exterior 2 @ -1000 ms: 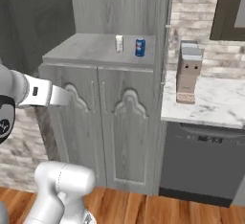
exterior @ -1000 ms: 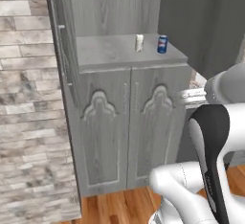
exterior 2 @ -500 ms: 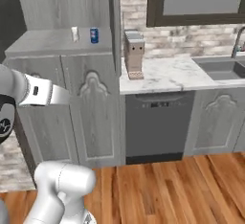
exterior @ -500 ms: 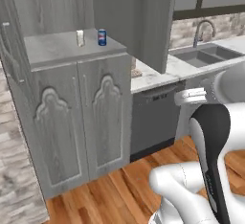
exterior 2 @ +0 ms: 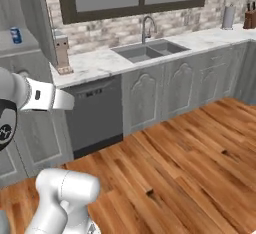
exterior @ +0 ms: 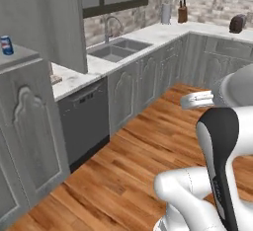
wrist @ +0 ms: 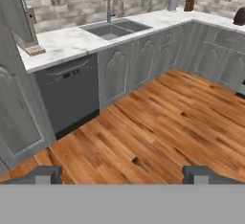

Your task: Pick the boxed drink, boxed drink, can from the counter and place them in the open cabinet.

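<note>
The robot appears to be between deliveries: the claw (wrist: 122, 174) hangs spread wide with nothing between its tips, which rise well apart at the bottom of the hand view over bare wooden floor (wrist: 158, 122). The base faces the run of grey kitchen cabinets with the sink (exterior: 116, 51), the faucet (exterior 2: 146, 28) and a dark dishwasher front (exterior 2: 95, 115), so the step in hand looks like travel, not grasping. The can (exterior: 6, 45) already stands on the shelf of the open cabinet (exterior: 22, 121) at the far left edge of the left base view; it is a small blue cylinder with a red-and-white band, upright, and it shows again in the right base view as a small blue shape at the upper left. From that, at least one of the three things seems placed. Whether a boxed drink stands beside it cannot be told, since the shelf is cut off by the picture edge. The marble table that carries the remaining things is not recognisable here, so the next move likely calls for the base to turn until that table comes ahead, then for the arm to bring the spread claw down around an upright carton. A small brown block (exterior 2: 61, 53) stands on the pale worktop near the cabinet.
</note>
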Robot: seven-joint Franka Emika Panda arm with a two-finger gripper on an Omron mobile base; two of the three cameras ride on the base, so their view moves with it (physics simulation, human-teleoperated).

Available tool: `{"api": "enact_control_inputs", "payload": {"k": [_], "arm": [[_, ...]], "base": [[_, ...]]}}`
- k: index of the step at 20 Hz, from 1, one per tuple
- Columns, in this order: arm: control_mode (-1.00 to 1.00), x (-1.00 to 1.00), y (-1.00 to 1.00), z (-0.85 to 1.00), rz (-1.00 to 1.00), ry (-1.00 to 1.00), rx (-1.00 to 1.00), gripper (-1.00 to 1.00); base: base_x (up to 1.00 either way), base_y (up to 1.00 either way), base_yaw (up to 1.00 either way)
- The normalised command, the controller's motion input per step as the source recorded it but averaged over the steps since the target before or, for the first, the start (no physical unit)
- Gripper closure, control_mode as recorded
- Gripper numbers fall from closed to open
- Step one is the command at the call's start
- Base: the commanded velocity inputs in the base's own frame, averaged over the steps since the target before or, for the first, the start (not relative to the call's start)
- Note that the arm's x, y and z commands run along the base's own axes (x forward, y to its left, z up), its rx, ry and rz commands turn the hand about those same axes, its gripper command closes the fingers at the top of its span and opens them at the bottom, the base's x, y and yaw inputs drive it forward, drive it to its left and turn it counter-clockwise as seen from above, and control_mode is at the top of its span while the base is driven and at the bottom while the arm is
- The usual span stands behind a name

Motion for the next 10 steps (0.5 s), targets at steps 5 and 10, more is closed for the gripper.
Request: {"api": "enact_control_inputs", "payload": {"k": [5,10], "arm": [[1.00,0.00,0.00,0.00,0.00,0.00,0.00,-1.00],[1.00,0.00,0.00,0.00,0.00,0.00,0.00,-1.00]], "base": [[-0.10,-0.42,-0.67],[0.00,-0.08,-0.56]]}}
